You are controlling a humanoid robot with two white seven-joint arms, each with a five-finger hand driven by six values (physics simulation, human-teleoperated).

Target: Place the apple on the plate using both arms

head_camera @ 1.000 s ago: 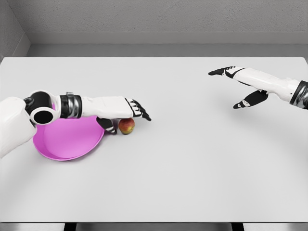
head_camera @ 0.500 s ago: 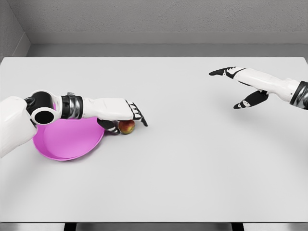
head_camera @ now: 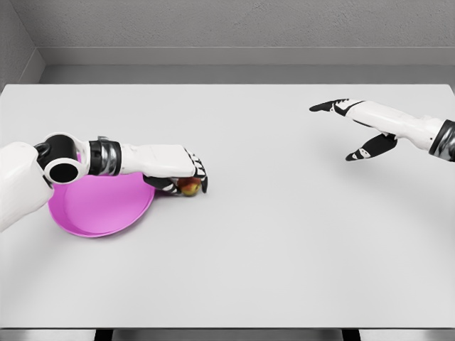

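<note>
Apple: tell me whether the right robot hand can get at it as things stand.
Probably not. The right robot hand hangs open far across the table, and the left robot hand already curls over the apple beside the plate, covering it.

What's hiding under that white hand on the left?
An apple, red and yellow, beside the pink plate. The left hand curls over it, covering its top; whether the fingers actually grip it cannot be seen.

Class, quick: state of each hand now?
Left hand: fingers closing over the apple, beside the plate.
Right hand: open, holding nothing.
</note>
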